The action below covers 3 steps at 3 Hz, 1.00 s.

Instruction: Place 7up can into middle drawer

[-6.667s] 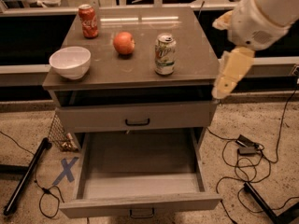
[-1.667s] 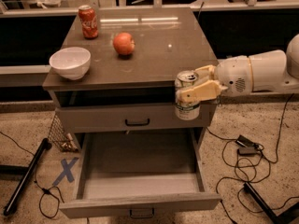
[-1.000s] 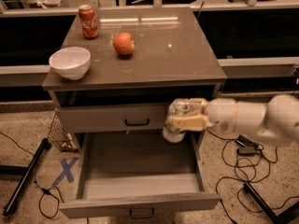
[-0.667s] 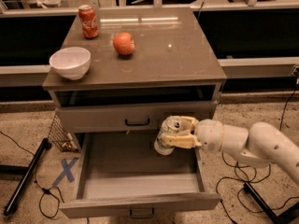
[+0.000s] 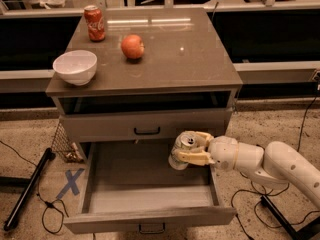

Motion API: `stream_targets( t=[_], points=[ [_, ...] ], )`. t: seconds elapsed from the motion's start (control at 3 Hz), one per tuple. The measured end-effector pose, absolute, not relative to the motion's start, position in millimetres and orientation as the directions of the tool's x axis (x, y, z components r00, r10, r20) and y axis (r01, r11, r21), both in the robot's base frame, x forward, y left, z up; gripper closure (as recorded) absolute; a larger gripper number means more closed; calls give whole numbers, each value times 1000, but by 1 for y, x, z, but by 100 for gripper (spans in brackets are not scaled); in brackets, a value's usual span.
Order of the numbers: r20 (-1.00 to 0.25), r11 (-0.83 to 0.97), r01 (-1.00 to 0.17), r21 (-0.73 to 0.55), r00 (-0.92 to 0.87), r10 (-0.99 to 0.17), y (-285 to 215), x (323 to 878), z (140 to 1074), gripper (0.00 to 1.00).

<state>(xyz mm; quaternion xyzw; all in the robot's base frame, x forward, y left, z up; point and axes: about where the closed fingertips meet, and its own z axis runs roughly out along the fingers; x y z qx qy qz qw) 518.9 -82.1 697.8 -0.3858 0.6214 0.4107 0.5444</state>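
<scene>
A grey-brown table (image 5: 200, 59), built as a cabinet, stands on a speckled stone-like floor, with a dark ledge running along behind it. Black cables trail over the floor at 4 and 8 o'clock of the table. A black pole (image 5: 27, 189) lies at 8 o'clock, and a wire basket (image 5: 64, 144) sits just beside the table's left side.

The only clear mark is a blue X (image 5: 71, 181) taped on the floor at 8 o'clock. The red cola can (image 5: 94, 23) carries white script too small to read, and no label can be read on the 7up can (image 5: 181, 151).

There are two cans, one apple (image 5: 132, 46), one white bowl (image 5: 75, 67), and two drawer fronts, each with a dark handle. On the tabletop the red cola can stands at 11 o'clock, the apple near 12 and the bowl at 9, all apart from one another.

The upper drawer front (image 5: 145, 126) is closed. The middle drawer (image 5: 145, 184) is pulled out, its flat grey floor showing.

The tool (image 5: 184, 144) reaches in from 3 o'clock on a white arm. Its yellowish fingers (image 5: 192, 158) pinch the 7up can, which is nearly upright with its silver top showing, over the drawer's back right part at about 2 o'clock. Whether the can touches the drawer floor cannot be told.
</scene>
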Motion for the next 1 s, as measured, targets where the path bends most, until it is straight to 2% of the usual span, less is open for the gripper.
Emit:
stream_targets(
  t=[0.33,1.0],
  points=[
    [-985,376,-926,14,-78,-154,-95,535,647,100],
    [-974,244,-969,33,-87,-211,-84,537,557,100]
  ],
)
